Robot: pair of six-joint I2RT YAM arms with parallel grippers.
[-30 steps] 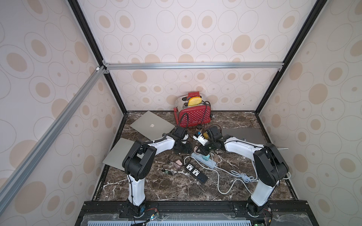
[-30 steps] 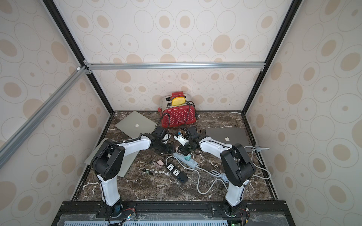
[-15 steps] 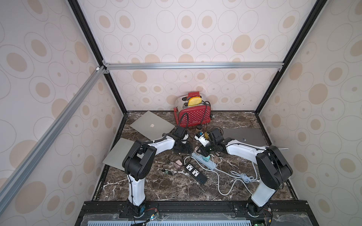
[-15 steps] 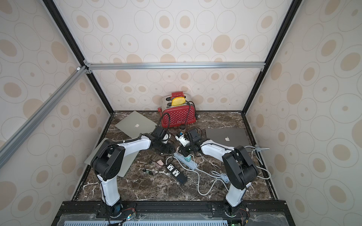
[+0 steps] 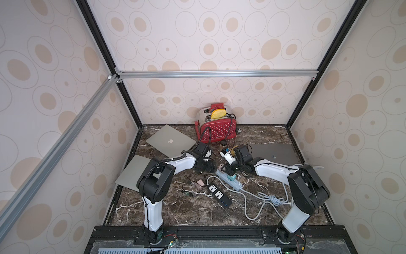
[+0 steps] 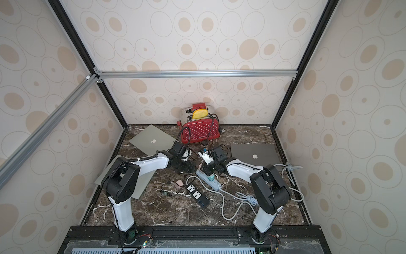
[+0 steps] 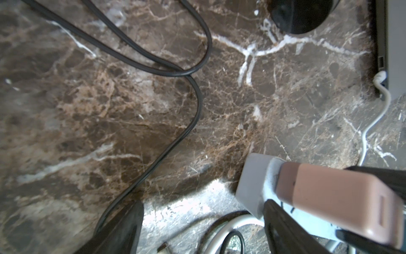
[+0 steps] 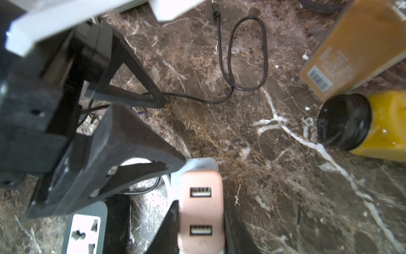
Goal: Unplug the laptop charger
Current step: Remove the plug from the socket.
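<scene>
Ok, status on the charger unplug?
Right hand shut on pink charger. Charger looks seated in power strip. Left hand open, close alongside; black cable loops nearby.

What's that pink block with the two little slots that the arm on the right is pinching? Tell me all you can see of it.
The pink charger is a small block with rounded edges, matte plastic by its look. Its end face has two USB ports in a row, both empty. It stands on the end of a pale grey power strip and seems still plugged in. The dark fingers of the right gripper clamp its two sides.
</scene>
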